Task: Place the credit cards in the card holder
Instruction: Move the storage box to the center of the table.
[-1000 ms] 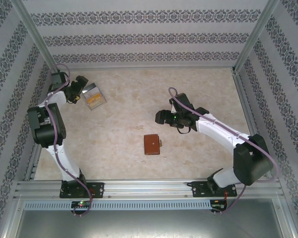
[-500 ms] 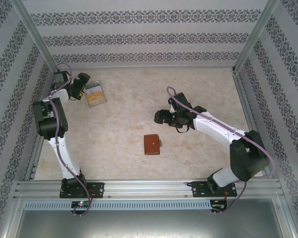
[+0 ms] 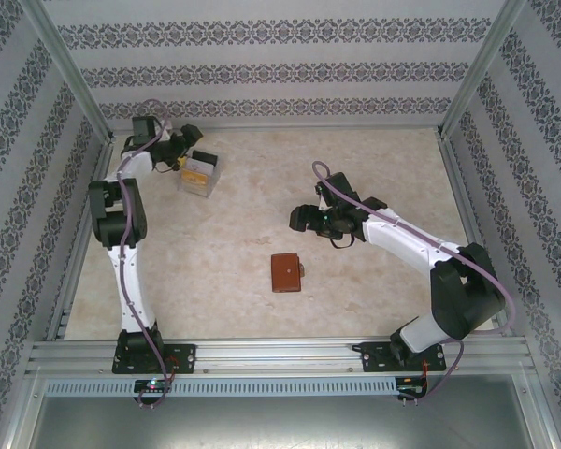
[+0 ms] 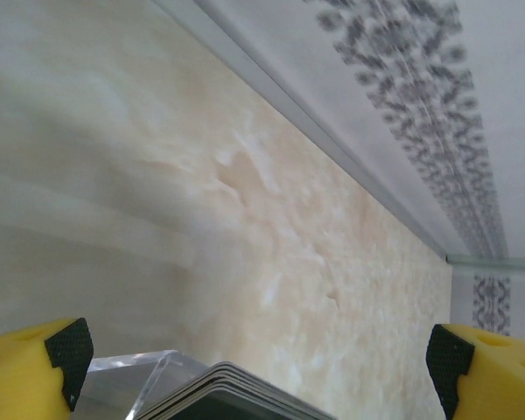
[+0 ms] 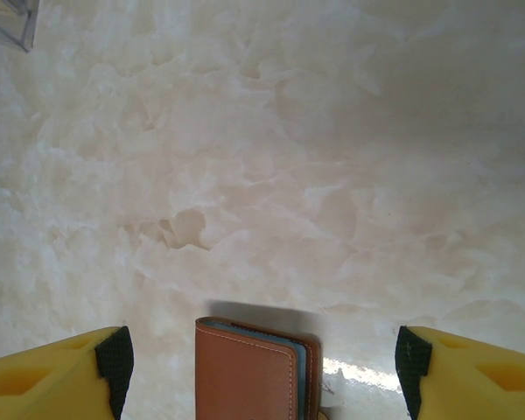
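The credit cards are a stack of thin edges inside a clear plastic case near the back left of the table. My left gripper stands just behind that case. Its yellow fingers are wide open, with the stack low between them and touching neither pad. The card holder, a reddish-brown leather wallet, lies folded mid-table. My right gripper hovers behind it, open. In the right wrist view the card holder lies between the spread fingertips, apart from both.
The back wall rail runs close behind the left gripper, and the left frame post is near that arm. The clear case's corner shows at the far left of the right wrist view. Bare marble table surrounds the wallet.
The left arm stretched toward the back wall and its gripper moved right and back. The clear case with the cards shifted right and now looks tipped up. The right arm barely moved.
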Motion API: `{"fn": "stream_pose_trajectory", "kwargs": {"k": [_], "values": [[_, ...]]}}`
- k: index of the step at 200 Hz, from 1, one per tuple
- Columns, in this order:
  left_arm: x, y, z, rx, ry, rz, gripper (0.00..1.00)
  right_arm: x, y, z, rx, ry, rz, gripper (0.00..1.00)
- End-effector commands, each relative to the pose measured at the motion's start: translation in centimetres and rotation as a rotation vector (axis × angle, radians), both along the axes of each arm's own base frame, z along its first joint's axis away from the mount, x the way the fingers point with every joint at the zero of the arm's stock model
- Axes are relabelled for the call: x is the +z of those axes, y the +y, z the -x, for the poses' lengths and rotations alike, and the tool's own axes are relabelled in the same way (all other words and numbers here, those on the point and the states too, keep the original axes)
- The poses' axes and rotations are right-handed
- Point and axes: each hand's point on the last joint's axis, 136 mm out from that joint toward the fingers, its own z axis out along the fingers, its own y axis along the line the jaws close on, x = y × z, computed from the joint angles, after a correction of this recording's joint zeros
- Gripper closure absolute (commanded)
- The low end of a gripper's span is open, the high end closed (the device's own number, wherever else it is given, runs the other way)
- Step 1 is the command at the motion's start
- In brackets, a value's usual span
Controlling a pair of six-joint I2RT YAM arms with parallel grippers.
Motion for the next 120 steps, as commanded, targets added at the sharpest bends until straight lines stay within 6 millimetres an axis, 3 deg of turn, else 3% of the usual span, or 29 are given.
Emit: {"fn": "stream_pose_trajectory", "kwargs": {"k": [1,37,72,95,120], "values": [[-0.7,-3.7,1.5,-0.135,0.045,0.012,0.0,-0.4,-0.9,-0.2,-0.026,0.007,0.027,0.2],[-1.1,-7.4,3.0,-0.169,0.074,0.006,0.0,-0.4,-1.2,-0.3,-0.036,0.011,0.024,0.2],[-0.1,-10.7,4.5,-0.174,0.059,0.038,0.0,-0.8,-1.4,0.2,-0.045,0.024,0.019,0.2],[1.0,-14.2,5.4,-0.211,0.032,0.078,0.0,-1.0,-1.7,0.6,-0.053,0.027,0.01,0.2],[0.8,-17.6,6.9,-0.228,0.045,0.099,0.0,-1.3,-2.2,1.2,-0.063,0.039,0.015,0.2]]}}
